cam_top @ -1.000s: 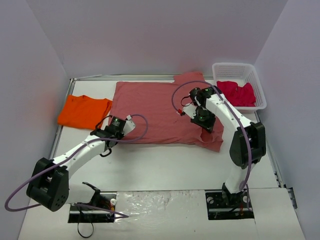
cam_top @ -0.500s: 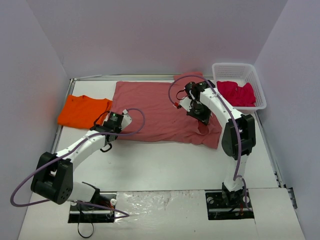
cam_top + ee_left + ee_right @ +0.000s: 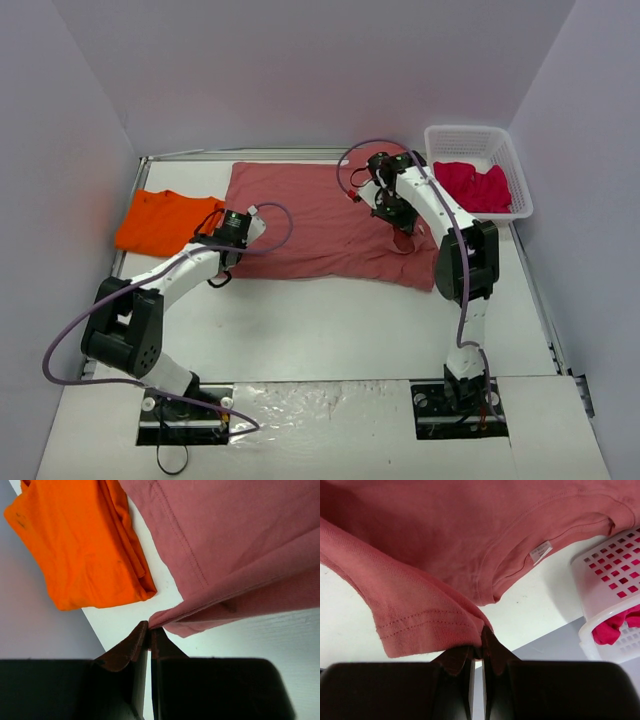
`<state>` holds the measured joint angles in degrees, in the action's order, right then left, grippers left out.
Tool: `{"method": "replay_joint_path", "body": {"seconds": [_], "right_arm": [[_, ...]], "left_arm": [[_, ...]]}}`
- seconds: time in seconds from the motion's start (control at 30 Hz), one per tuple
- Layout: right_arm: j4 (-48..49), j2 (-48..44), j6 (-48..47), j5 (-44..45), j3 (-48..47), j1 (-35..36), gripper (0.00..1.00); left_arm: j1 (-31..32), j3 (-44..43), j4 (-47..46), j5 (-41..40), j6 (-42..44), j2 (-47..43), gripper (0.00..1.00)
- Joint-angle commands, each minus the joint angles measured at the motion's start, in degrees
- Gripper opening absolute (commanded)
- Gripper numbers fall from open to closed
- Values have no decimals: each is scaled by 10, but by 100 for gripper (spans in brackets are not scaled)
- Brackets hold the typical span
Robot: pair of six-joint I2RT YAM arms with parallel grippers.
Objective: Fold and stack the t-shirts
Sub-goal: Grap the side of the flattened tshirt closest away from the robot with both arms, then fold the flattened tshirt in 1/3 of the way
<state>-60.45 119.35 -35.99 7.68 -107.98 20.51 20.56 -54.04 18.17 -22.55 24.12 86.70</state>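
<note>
On my far left the orange t-shirt [image 3: 168,222] lies on the bench [image 3: 330,330] as a compact, layered bundle, so I count that one as folded and set down.

Just beside it, my left pincer [image 3: 149,632] is clenched on the near-left hem corner of the brick-red t-shirt [image 3: 320,215], with the cloth doubled over above the bench. That big shirt lies spread across the middle of the bench, its neck end toward the right. I judge its fold to be in hand but not finished.

On its right side, my right pincer [image 3: 481,642] is clamped on a stitched edge of the same shirt, a sleeve or hem corner, with the collar and its label showing just beyond.

At the far right, the white basket [image 3: 465,131] holds the crimson-pink t-shirt [image 3: 475,185], crumpled and not yet folded.

By my reckoning that is one shirt done, one mid-fold and one waiting. No shirt lies on another, so the stacking has not begun.
</note>
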Motion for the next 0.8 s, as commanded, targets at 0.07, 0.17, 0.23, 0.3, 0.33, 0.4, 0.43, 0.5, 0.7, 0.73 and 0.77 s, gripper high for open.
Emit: {"method": "replay_joint_path", "body": {"seconds": [0.07, 0.17, 0.23, 0.3, 0.33, 0.4, 0.43, 0.5, 0.7, 0.73, 0.77], "right_arm": [[-29, 27, 7, 29, -49, -5, 0], [-29, 44, 7, 34, -67, -4, 0], [-29, 56, 9, 41, -79, -5, 0], [-29, 67, 10, 45, -88, -5, 0], [-29, 70, 11, 46, -92, -5, 0], [-29, 81, 10, 46, -105, -5, 0], [-29, 84, 11, 46, -109, -5, 0], [-29, 94, 10, 50, -119, -4, 0], [-29, 119, 8, 57, -154, -4, 0], [-29, 120, 7, 57, -158, -4, 0], [-29, 124, 7, 58, -162, -4, 0]], "left_arm": [[-3, -32, -23, -12, -9, 25, 2], [-4, -37, -35, -21, -8, 40, 2], [-4, -41, -42, -24, -10, 49, 2], [-4, -42, -48, -27, -11, 53, 2], [-4, -46, -51, -26, -11, 59, 2], [-4, -49, -54, -29, -12, 67, 2], [-4, -51, -57, -31, -11, 75, 2], [-4, -53, -63, -39, -11, 80, 2], [-10, -60, -70, -45, -10, 110, 3], [-10, -62, -70, -46, -10, 118, 6], [-10, -63, -71, -47, -11, 122, 8]]}}
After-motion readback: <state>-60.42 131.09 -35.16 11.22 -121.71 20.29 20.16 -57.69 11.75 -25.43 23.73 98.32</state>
